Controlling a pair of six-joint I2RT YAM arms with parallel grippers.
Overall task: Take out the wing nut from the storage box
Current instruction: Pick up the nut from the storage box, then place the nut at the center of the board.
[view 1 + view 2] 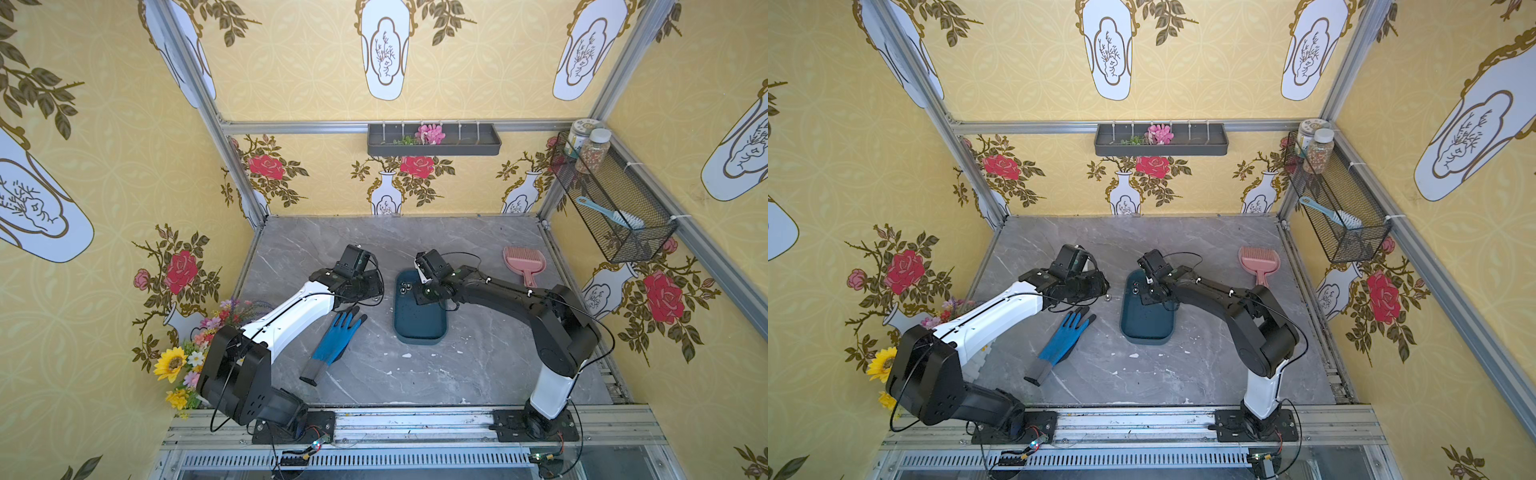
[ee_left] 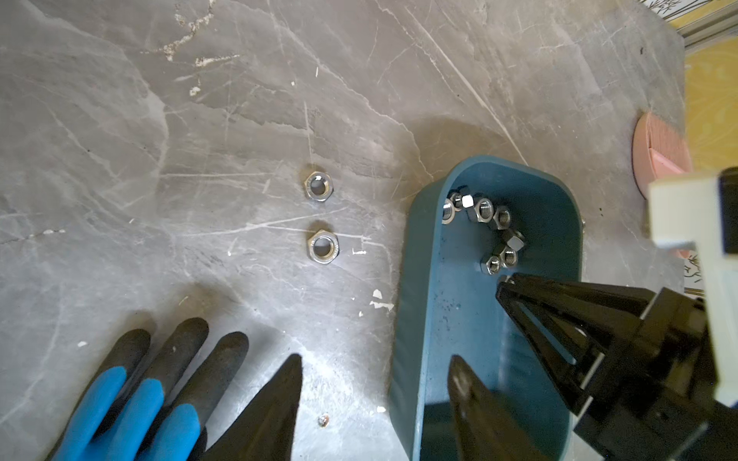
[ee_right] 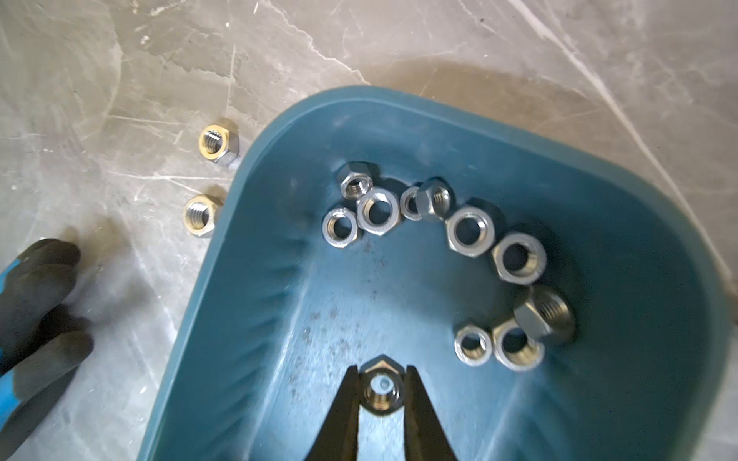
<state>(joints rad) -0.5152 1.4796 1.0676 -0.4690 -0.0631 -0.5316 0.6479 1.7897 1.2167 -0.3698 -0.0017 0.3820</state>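
Hex nut (image 3: 381, 389), with no wings visible, sits pinched across its flats at the very tips of the right claw (image 3: 382, 373). It is low inside the storage box (image 3: 599, 207), bore facing up, with no real long axis. So shallow a hold on smooth steel could let it twist free onto the loose nuts (image 3: 471, 231) just beyond. The left claw (image 2: 371, 393), part open, hangs high to the left of the box and could be bumped. Farther out, two nuts (image 3: 213, 143) lie on the counter (image 3: 120, 80).
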